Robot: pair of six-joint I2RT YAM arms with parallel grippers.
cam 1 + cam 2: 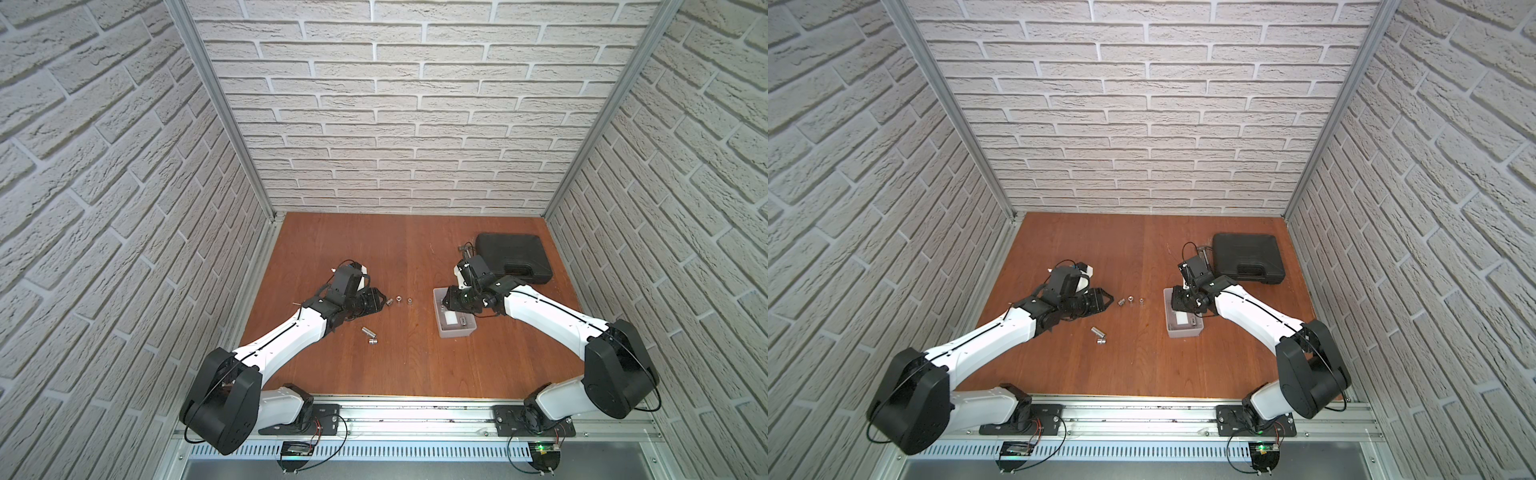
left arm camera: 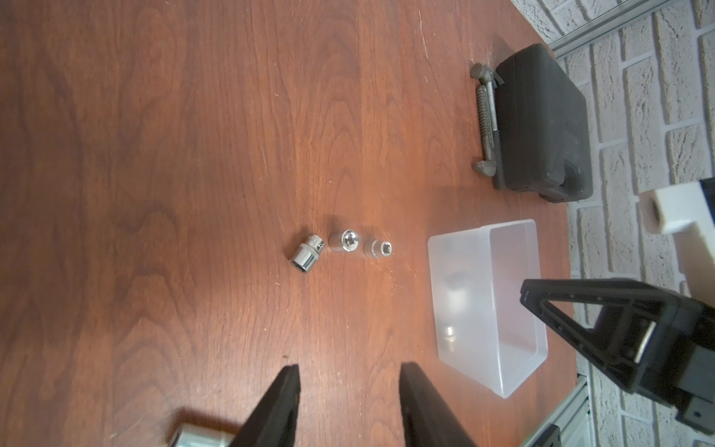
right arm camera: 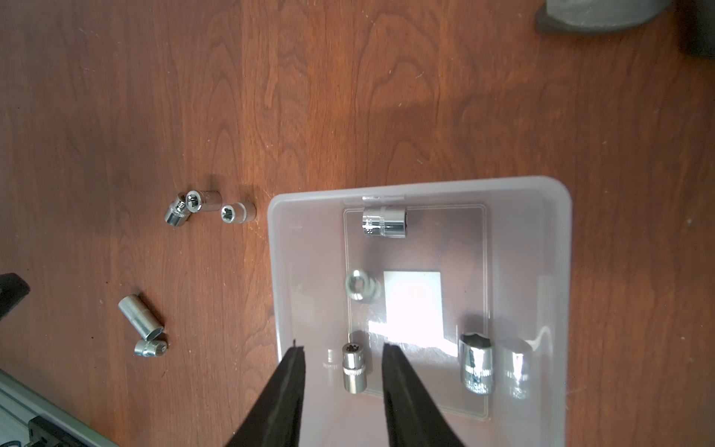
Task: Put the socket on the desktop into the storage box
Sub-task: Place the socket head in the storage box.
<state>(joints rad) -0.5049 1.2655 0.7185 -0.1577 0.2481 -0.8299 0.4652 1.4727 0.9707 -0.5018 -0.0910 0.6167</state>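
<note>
On the desktop (image 1: 415, 361) three small chrome sockets (image 1: 399, 299) lie in a row, and two more sockets (image 1: 370, 336) lie nearer the front. My left gripper (image 2: 350, 367) is open, well above bare wood just short of the row (image 2: 343, 251). The storage box (image 3: 278, 271) holds several sockets. My right gripper (image 3: 342, 345) hangs open inside it. A small socket (image 3: 354, 371) lies on the box floor below its fingers. In a top view the right gripper (image 1: 451, 305) covers the box's far end (image 1: 457, 330).
A closed black tool case (image 1: 513, 257) sits at the back right behind the box, with a grey metal tool (image 2: 488, 120) lying along its side. Brick-pattern walls close in three sides. An aluminium rail (image 1: 415, 419) runs along the front edge.
</note>
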